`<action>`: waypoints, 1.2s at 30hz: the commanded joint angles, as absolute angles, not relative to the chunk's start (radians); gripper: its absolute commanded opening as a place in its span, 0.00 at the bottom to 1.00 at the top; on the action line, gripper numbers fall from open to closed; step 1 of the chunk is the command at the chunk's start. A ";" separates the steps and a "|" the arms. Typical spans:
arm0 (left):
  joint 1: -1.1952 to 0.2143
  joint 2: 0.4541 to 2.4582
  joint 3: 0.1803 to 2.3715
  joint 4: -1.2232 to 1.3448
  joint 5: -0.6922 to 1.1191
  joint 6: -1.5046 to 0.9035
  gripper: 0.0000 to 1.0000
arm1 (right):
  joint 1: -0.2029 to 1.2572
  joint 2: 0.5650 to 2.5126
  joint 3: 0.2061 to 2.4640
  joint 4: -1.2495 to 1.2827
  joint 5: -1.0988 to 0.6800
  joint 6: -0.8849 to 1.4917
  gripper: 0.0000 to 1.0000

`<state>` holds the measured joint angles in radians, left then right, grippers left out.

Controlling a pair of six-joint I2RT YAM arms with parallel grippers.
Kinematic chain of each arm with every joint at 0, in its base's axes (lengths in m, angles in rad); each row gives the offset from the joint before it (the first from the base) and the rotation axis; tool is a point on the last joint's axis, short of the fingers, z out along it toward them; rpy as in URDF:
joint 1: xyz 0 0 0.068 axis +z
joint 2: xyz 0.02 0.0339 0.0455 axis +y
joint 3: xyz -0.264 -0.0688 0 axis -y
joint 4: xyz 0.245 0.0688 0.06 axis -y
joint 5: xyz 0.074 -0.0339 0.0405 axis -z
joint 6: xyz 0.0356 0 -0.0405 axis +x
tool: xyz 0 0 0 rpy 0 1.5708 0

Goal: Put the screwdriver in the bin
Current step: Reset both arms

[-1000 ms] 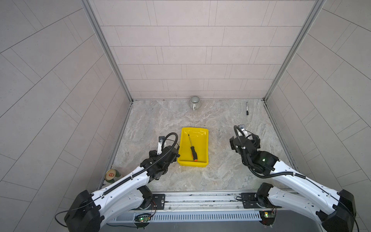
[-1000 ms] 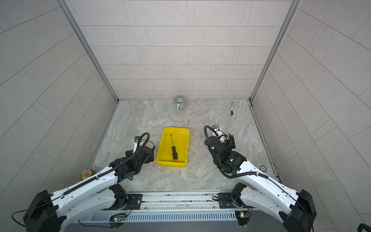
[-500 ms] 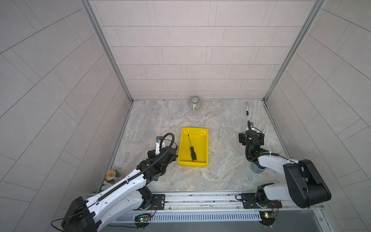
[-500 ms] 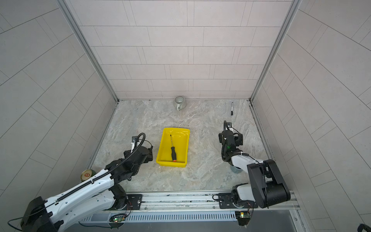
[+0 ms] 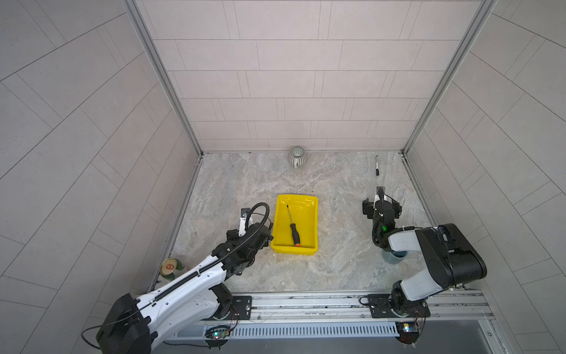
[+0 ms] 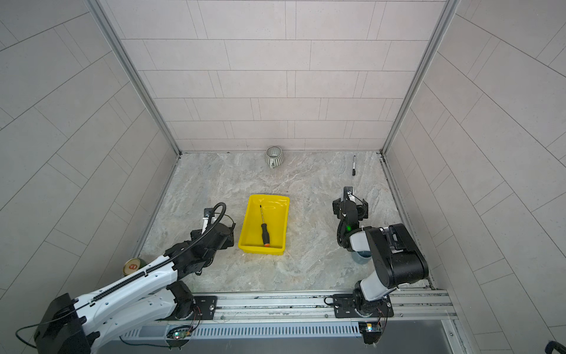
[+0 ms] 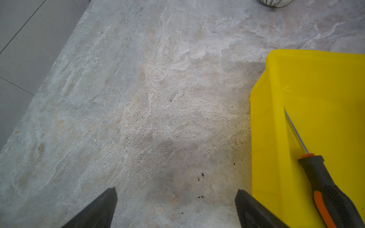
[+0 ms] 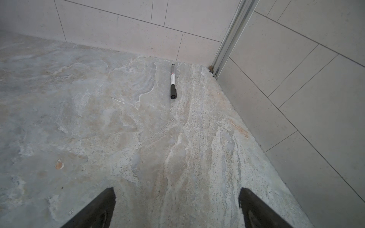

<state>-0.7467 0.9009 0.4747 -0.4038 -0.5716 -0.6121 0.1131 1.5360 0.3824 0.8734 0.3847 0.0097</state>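
Note:
The screwdriver [image 5: 293, 225] [image 6: 264, 228], black handle with an orange end cap, lies lengthwise inside the yellow bin [image 5: 307, 214] [image 6: 278, 214] in both top views. My left gripper [image 5: 249, 234] [image 6: 214, 234] sits just left of the bin's near corner. In the left wrist view the left gripper [image 7: 175, 207] is open over bare floor, with the bin [image 7: 276, 118] and screwdriver [image 7: 324, 187] beside it. My right gripper [image 5: 380, 208] [image 6: 350, 208] stands well right of the bin. In the right wrist view the right gripper [image 8: 175, 207] is open and empty.
A ribbed grey cup [image 5: 297, 156] [image 6: 273, 156] stands at the back wall. A black marker [image 5: 376, 165] [image 6: 354, 165] [image 8: 173, 81] lies near the back right corner. A can [image 5: 170, 266] [image 6: 132, 266] is by the left wall. A grey-blue round object [image 5: 393, 256] sits under the right arm.
The right arm has folded back, and its gripper has shifted right, away from the bin. The left arm barely moved. The screwdriver and bin stayed put.

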 commanded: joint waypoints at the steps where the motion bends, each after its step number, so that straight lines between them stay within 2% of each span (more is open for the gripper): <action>1: -0.742 0.905 0.495 -0.420 -0.577 -0.614 1.00 | 0.097 1.566 0.354 0.982 0.371 0.044 1.00; 2: -0.742 0.905 0.498 -0.424 -0.582 -0.608 1.00 | 0.096 1.588 0.333 1.049 0.364 0.026 1.00; 10: -0.742 0.905 0.491 -0.405 -0.594 -0.609 1.00 | 0.097 1.589 0.343 1.030 0.377 0.025 0.97; 11: -0.742 0.909 0.489 -0.402 -0.602 -0.618 1.00 | 0.096 1.584 0.346 1.014 0.374 0.027 0.99; 17: -0.742 0.904 0.495 -0.403 -0.612 -0.579 1.00 | 0.097 1.584 0.347 1.015 0.376 0.027 0.99; 22: -0.742 0.895 0.512 -0.293 -0.635 -0.543 1.00 | 0.096 1.585 0.344 1.020 0.376 0.026 0.99; 26: -0.738 0.935 0.607 -0.121 -0.684 -0.371 1.00 | 0.096 1.585 0.345 1.020 0.376 0.027 0.99; 28: -0.695 0.983 0.662 -0.063 -0.684 -0.287 1.00 | 0.096 1.585 0.345 1.020 0.376 0.027 0.99; 33: -0.410 1.183 0.813 -0.070 -0.623 -0.262 1.00 | 0.097 1.584 0.345 1.019 0.376 0.026 0.99; 36: -0.305 1.309 0.816 0.009 -0.639 -0.198 1.00 | 0.095 1.584 0.345 1.018 0.374 0.026 0.99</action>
